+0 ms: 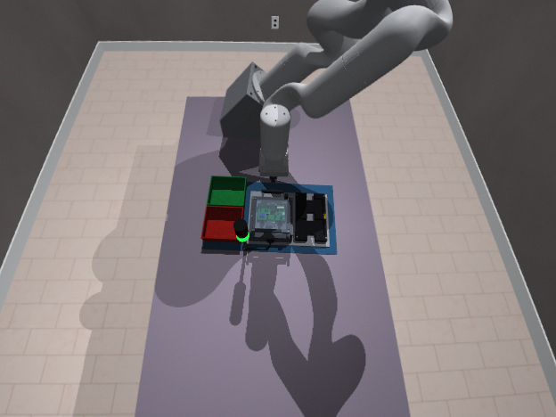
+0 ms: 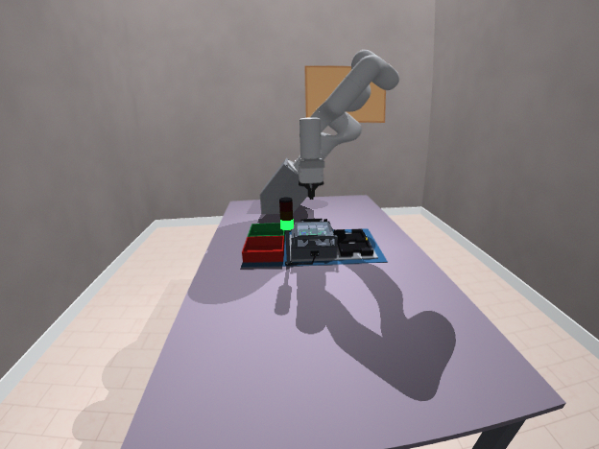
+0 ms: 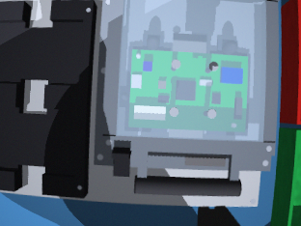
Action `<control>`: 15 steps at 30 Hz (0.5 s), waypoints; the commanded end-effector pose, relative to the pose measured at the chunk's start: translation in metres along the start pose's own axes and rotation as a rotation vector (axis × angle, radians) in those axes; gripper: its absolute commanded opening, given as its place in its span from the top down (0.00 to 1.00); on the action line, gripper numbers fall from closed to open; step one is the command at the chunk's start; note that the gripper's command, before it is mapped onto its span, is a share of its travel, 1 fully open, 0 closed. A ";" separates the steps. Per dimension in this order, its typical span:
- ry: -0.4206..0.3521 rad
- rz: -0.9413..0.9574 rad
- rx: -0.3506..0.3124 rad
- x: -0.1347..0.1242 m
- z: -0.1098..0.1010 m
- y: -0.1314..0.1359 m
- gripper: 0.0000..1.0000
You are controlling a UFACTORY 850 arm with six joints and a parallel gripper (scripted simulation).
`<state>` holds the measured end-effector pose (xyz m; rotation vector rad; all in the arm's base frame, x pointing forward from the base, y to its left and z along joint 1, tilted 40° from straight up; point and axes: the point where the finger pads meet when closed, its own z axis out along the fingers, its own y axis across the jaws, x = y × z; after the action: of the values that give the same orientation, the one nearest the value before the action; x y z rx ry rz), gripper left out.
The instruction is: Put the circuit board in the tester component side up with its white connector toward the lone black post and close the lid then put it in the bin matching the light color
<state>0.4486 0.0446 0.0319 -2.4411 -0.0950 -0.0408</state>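
Note:
My gripper (image 1: 273,180) (image 2: 311,197) (image 3: 213,211) is shut with nothing between its fingers. It hangs above and just beyond the tester's handle side. The clear lid (image 3: 159,11) (image 1: 271,212) is down over the green circuit board (image 3: 185,90), which lies flat, component side up. Its long white connector (image 3: 150,112) is toward the handle side. The dark lid handle (image 1: 273,192) (image 3: 187,185) lies along the lid's edge, with the hook's small black tab (image 3: 122,156) beside it. The signal light (image 1: 242,236) (image 2: 286,224) glows green. Whether the pins pass through the holes is unclear.
The green bin (image 1: 226,197) (image 2: 266,229) and red bin (image 1: 222,227) (image 2: 263,254) stand side by side, left of the tester in the top and exterior views. The black tray (image 1: 309,227) (image 3: 72,53) lies on the other side. The light's thin pole stands at the tester's far corner from the robot base.

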 end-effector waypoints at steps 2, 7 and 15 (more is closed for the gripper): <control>-0.003 0.040 -0.001 0.001 -0.001 0.000 1.00; -0.003 0.045 -0.001 0.001 -0.001 0.000 1.00; -0.003 0.045 -0.001 0.001 -0.001 0.000 1.00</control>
<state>0.4487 0.0446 0.0319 -2.4427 -0.0409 -0.0158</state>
